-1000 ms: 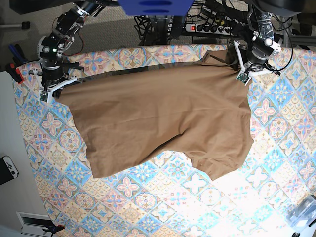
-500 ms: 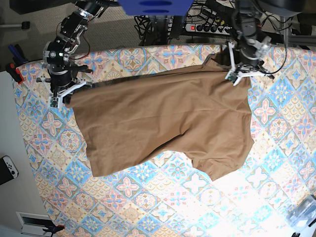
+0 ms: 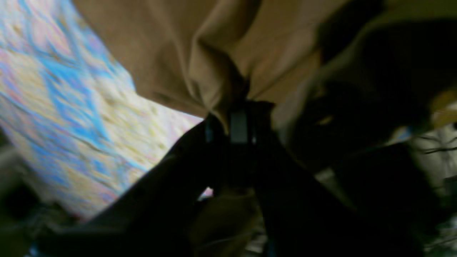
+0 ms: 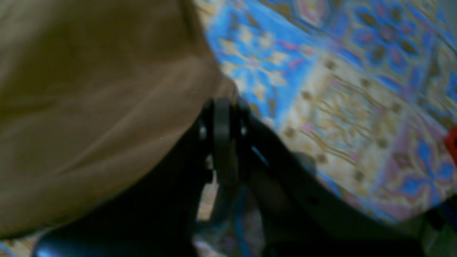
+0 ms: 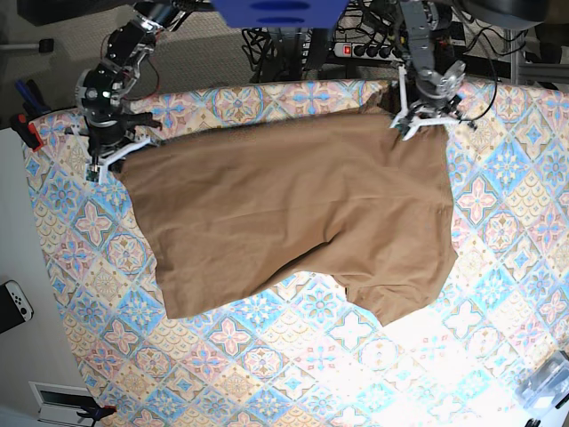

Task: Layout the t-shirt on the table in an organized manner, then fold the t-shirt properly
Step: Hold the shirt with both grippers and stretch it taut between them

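Observation:
The tan-brown t-shirt (image 5: 293,213) lies spread over the patterned table (image 5: 498,285), its far edge stretched between my two grippers near the table's back edge. My left gripper (image 5: 420,117), on the base view's right, is shut on a bunched fold of the shirt (image 3: 214,71); its fingers (image 3: 238,125) pinch the cloth. My right gripper (image 5: 108,153), on the base view's left, is shut on the shirt's other far corner (image 4: 107,107); its fingers (image 4: 222,125) clamp the cloth's edge over the tablecloth (image 4: 339,89). A sleeve (image 5: 400,298) lies at the near right.
A power strip and cables (image 5: 378,49) lie on the floor behind the table. A black object with a white frame lies at the table's near left edge. A clear plastic object (image 5: 547,387) sits at the near right corner. Red clamps (image 5: 27,133) hold the tablecloth's left edge.
Both grippers have carried the shirt's far edge toward the table's back edge. The left gripper shifted left in the base view and the right gripper moved back; the edge is now straighter.

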Action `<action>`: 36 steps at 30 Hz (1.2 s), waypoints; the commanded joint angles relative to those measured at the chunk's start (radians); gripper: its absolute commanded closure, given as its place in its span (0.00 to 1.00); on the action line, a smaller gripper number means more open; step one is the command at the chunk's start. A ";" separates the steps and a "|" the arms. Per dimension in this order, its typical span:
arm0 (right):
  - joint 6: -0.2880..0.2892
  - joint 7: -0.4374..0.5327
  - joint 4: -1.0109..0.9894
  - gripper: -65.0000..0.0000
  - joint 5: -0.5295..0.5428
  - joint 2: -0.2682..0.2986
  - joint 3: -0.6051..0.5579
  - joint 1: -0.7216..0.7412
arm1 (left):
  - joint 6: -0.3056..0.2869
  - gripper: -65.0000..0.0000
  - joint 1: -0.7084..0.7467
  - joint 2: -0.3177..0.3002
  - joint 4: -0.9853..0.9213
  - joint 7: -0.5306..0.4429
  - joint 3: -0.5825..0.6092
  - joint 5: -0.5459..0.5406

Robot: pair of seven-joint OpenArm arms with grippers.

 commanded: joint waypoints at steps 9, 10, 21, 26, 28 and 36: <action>-0.005 0.025 -0.002 1.00 0.005 0.009 0.001 0.009 | 0.005 0.99 -0.136 0.024 -0.034 0.115 -0.159 -0.213; -0.005 0.023 -0.013 1.00 0.005 0.009 0.001 0.009 | 0.005 0.96 -0.160 0.024 -0.034 0.149 -0.159 -0.207; -0.005 -0.051 -0.033 1.00 0.002 0.009 -0.007 0.009 | 0.005 0.60 -0.214 0.021 0.035 0.293 -0.159 -0.214; -0.005 -0.051 -0.033 1.00 0.002 0.009 -0.008 0.009 | 0.005 0.30 -0.205 0.025 0.084 0.290 -0.160 -0.216; -0.005 -0.052 -0.033 1.00 0.002 0.009 -0.008 0.009 | 0.005 0.23 -0.200 0.024 0.095 0.288 -0.160 -0.217; -0.005 -0.051 -0.033 1.00 0.002 0.009 -0.008 0.009 | 0.005 0.30 -0.200 0.050 0.156 0.287 -0.214 -0.342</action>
